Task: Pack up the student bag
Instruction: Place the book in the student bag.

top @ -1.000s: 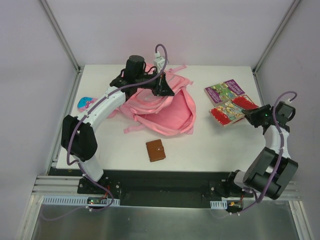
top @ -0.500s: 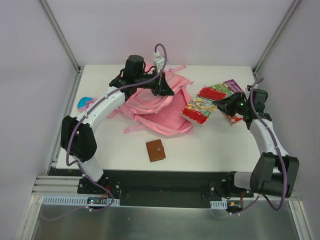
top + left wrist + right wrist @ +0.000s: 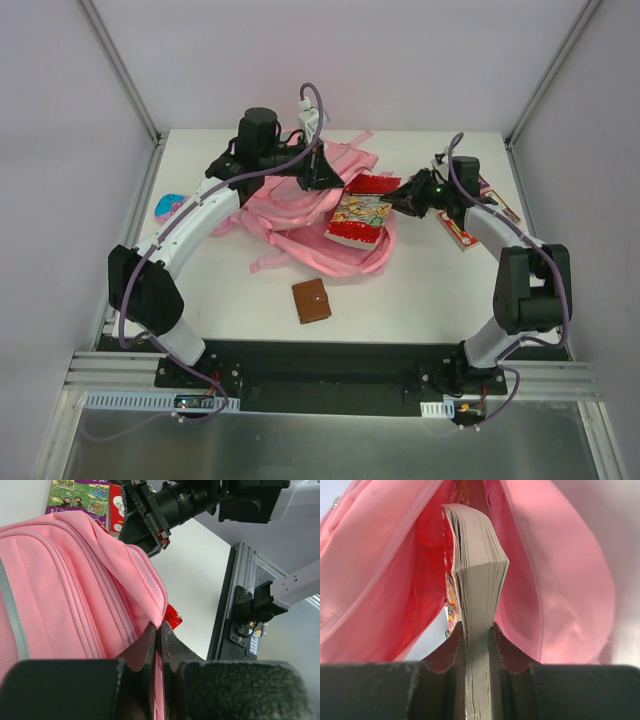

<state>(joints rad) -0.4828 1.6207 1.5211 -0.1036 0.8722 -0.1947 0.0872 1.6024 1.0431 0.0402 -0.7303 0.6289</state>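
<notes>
Pinching the student bag open mid-table with my left end effector, I hold a book, clamped in my right end effector, at its mouth; other books and a wallet lie unpacked.

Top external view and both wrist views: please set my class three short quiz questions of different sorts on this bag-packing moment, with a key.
1. True or false: the right fingers are shut on a book.
2. Which thing lies on the table nearest the arm bases? A. a brown wallet B. a water bottle C. a calculator
3. Fill in: the left fingers pinch a pink fabric edge of the ____.

Key: 1 true; 2 A; 3 student bag.
</notes>
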